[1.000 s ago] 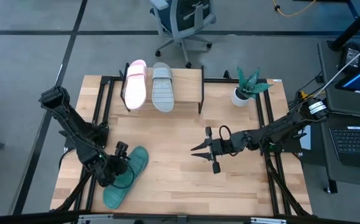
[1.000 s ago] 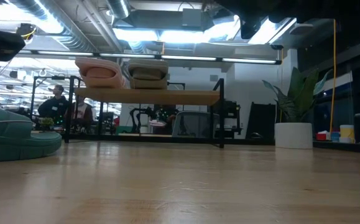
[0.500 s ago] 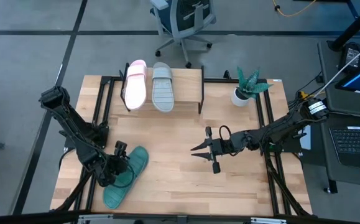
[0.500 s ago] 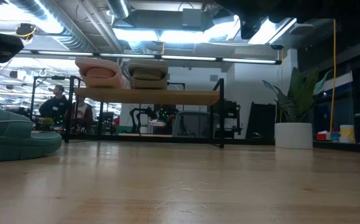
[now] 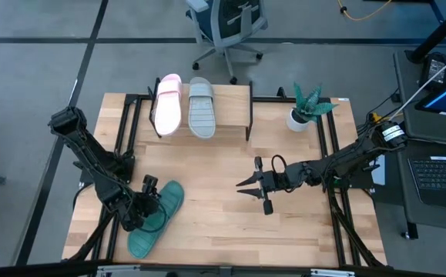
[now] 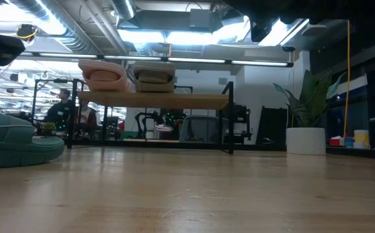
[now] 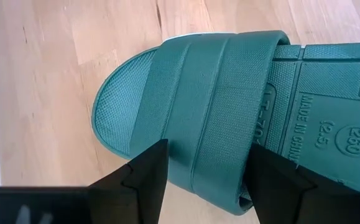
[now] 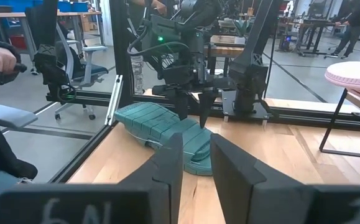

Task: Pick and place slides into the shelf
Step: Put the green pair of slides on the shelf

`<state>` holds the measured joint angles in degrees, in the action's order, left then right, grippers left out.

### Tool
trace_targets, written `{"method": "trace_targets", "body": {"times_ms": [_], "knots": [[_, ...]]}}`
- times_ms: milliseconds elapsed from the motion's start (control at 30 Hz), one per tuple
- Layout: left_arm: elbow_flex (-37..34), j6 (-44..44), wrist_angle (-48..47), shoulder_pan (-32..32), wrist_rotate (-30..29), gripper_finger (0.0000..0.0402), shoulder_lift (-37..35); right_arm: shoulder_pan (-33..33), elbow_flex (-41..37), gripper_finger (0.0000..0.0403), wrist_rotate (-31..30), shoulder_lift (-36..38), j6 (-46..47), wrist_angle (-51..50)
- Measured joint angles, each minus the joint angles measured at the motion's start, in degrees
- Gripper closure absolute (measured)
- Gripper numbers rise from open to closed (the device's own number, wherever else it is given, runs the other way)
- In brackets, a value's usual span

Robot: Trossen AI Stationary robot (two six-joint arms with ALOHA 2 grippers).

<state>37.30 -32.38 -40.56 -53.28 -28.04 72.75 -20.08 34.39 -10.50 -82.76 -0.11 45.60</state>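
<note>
The teal green ribbed rubber slide [image 5: 155, 218] lies flat on the light wooden tabletop [image 5: 223, 177] near its front left corner, sole down, its wide strap [image 7: 220, 118] raised. The left gripper [image 5: 147, 201] is lowered over this slide; its two dark fingers [image 7: 143, 177] stand apart, one on either side of the strap, and whether they press it cannot be told. The pale pink rubber slide [image 5: 167, 103] and the grey rubber slide [image 5: 201, 106] rest side by side, touching or nearly so, on the left part of the low shelf with a light plank top and thin black metal legs [image 5: 234, 98]; the plank's right part is bare. The shelf stands at the tabletop's far edge. The right gripper [image 5: 251, 185] hovers above the tabletop right of centre, well apart from the slides, its fingers [image 8: 168, 163] apart and holding nothing. A small green plant in a white pot [image 5: 303, 108] stands just right of the shelf. A grey wheeled office chair [image 5: 224, 27] is on the floor beyond.
</note>
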Motion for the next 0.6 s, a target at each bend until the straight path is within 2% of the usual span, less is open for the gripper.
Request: {"method": "trace_targets", "body": {"times_ms": [433,600], "knots": [[0.1,-0.6,-1.0,0.0,-0.7,0.0213,0.0,0.0,0.0,0.0320,0.0,0.0,-0.4,0.0],[0.1,-0.5,-1.2,0.0,-0.4,0.0248,0.0,0.0,0.0,0.0320,0.0,0.0,-0.5,-0.5]]}}
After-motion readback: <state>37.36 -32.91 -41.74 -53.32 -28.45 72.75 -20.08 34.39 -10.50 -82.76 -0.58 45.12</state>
